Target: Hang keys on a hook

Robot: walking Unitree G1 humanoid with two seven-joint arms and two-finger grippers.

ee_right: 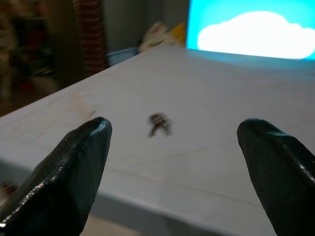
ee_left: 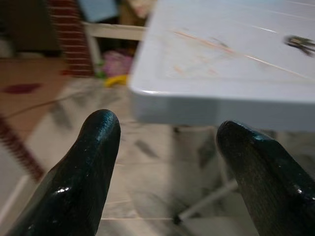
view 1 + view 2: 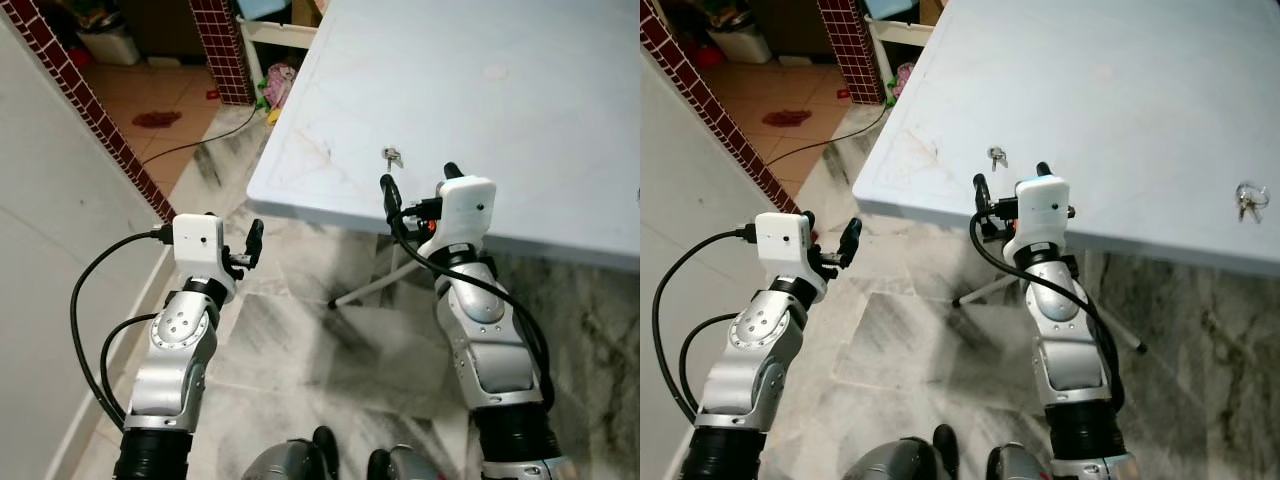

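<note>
A pale grey-white plastic folding table (image 3: 520, 110) stands on a marble-patterned tile floor (image 3: 300, 330), its top scuffed with faint orange-brown marks near the corner. A small bunch of metal keys (image 3: 392, 156) lies flat on the table, close to its near edge. A second bunch of keys (image 3: 1250, 200) rests further along that edge, well apart from the first. The right gripper (image 3: 420, 185) is raised at the table's edge, just short of the first keys, its black fingers spread wide and holding nothing. The left gripper (image 3: 245, 245) hangs over the floor beside the table's corner, fingers likewise spread and empty. Beyond the table, a dark-red tiled pillar (image 3: 222, 50) frames a doorway onto terracotta tiles, and a black cable (image 3: 200, 145) trails across the floor towards it.
</note>
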